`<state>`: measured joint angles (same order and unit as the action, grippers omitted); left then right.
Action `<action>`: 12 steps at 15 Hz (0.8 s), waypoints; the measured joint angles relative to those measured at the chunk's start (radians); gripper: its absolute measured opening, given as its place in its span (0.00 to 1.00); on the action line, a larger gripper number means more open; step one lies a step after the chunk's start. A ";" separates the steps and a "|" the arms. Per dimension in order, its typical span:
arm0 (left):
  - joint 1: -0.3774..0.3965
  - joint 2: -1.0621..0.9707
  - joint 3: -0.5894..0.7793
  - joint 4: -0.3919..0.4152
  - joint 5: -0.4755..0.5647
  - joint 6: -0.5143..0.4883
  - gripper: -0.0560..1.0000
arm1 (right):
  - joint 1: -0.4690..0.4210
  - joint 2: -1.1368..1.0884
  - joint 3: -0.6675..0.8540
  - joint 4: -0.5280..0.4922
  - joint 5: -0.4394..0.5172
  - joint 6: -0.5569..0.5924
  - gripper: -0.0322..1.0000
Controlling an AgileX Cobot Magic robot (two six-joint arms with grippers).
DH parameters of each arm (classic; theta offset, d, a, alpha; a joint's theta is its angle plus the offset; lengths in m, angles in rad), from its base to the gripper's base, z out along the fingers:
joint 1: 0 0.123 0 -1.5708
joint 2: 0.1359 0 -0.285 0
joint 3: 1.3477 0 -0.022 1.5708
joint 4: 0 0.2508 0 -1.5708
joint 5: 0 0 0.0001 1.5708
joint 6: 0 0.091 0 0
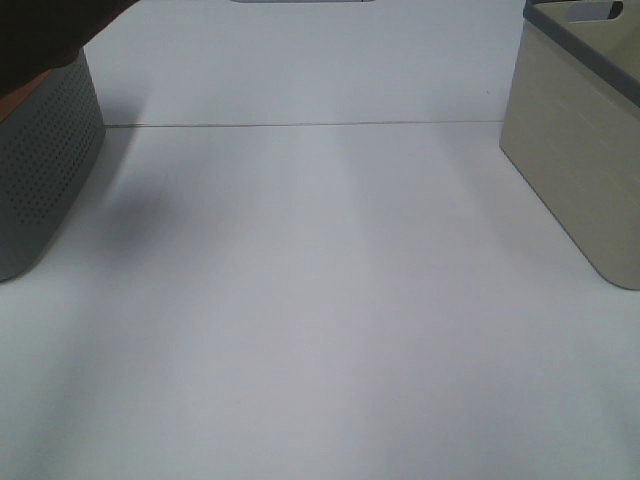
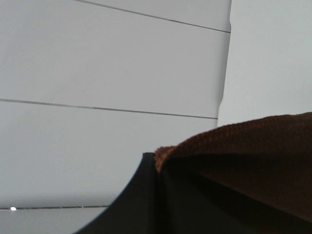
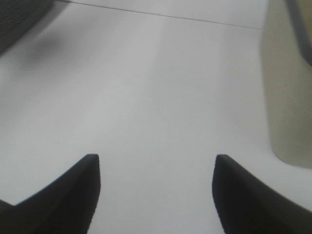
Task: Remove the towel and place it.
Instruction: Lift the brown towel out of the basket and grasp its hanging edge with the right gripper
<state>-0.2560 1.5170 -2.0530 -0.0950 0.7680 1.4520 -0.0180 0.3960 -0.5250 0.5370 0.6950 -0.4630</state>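
Reddish-brown cloth, the towel [image 2: 253, 141], is pinched in the left tool [image 2: 156, 163], whose jaws are clenched on a fold of it; the rest of the cloth falls away behind the dark fingers, so I cannot tell its long axis or how far it hangs. In the high view neither tool shows clearly. Only a dark shape [image 1: 50, 30] fills the upper left corner, above the grey basket [image 1: 45, 170], and I cannot say if it is the arm or the towel. I judge from this that the towel is on the left side, over or near that perforated basket, and that the left arm is the one to carry it. The right tool [image 3: 156, 170] is released, its two fingers wide apart over bare bench [image 1: 320, 300], holding nothing. The beige basket [image 1: 570, 150] stands at the right edge of the frame, well apart from the grey one. Between the two baskets the white bench is free, so a move toward the middle seems to meet nothing except the grey basket's rim, which the hanging cloth could catch.
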 joint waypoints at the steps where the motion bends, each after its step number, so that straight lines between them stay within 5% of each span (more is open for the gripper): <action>1: -0.023 0.000 0.000 -0.003 -0.017 0.016 0.05 | 0.000 0.071 0.000 0.125 -0.030 -0.139 0.59; 2: -0.033 0.000 0.000 -0.006 -0.022 0.022 0.05 | 0.000 0.110 -0.002 0.194 -0.040 -0.222 0.59; 3: -0.056 0.012 0.000 -0.021 -0.020 0.029 0.05 | 0.000 0.256 -0.016 0.444 -0.048 -0.547 0.59; 5: -0.078 0.039 0.000 -0.024 -0.012 0.034 0.05 | 0.000 0.394 -0.062 0.642 -0.046 -0.797 0.59; 12: -0.166 0.109 0.000 -0.053 0.008 0.045 0.05 | 0.000 0.716 -0.215 0.869 0.013 -1.040 0.59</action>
<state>-0.4220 1.6260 -2.0530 -0.1480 0.7760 1.4970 -0.0180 1.1120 -0.7400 1.4060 0.7080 -1.5030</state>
